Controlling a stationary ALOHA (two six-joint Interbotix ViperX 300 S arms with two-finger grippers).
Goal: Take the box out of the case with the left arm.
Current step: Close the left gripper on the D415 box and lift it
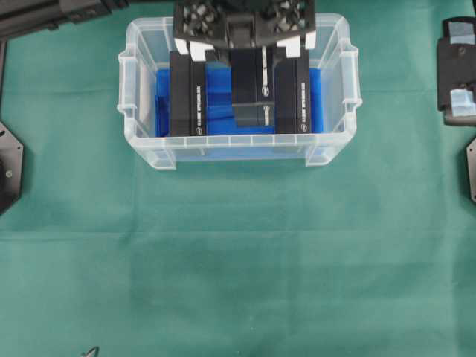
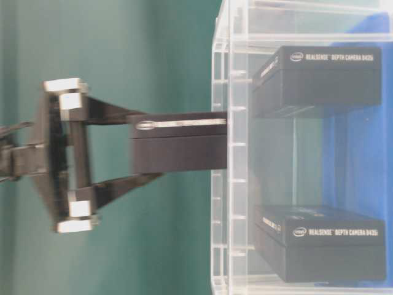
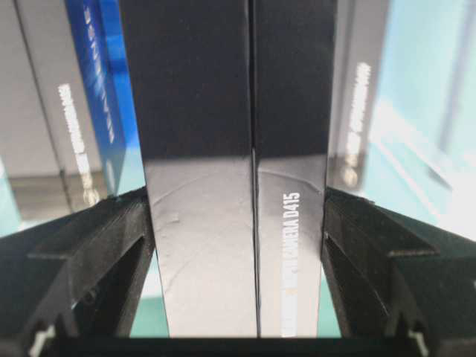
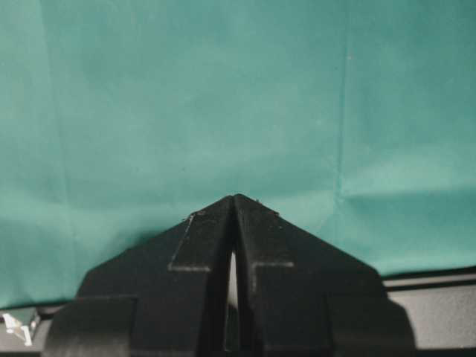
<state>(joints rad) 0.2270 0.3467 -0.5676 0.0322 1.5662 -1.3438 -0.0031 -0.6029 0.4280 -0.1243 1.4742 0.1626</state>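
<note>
Overhead: clear case (image 1: 239, 146) sits at the top centre of the green cloth (image 1: 238, 260), blue liner (image 1: 220, 100) on its floor. Left gripper (image 1: 245, 46) hangs over the case's far rim, fingers either side of the middle box (image 1: 249, 85), which stands higher than the other two. Left box (image 1: 187, 93) and right box (image 1: 293, 93) stand on edge just beside it, with a strip of blue showing between the left box and the middle one. Cloth in front of the case is open; the right arm (image 1: 457, 71) is parked at the right edge, well apart. Table-level (view turned on its side): middle box (image 2: 178, 142) is mostly outside the case rim (image 2: 222, 147), only its end near the rim line, clamped between the two fingers (image 2: 116, 110) of the left gripper (image 2: 132, 144). The other two boxes (image 2: 319, 80) (image 2: 322, 243) lie inside, against the floor. Left wrist: both pads (image 3: 123, 230) press the box's (image 3: 234, 186) long faces, grasp firm, neighbouring boxes close on each side. Right wrist: right gripper (image 4: 234, 204) clenched, tips meeting, nothing between them, above bare cloth (image 4: 223, 97).
</note>
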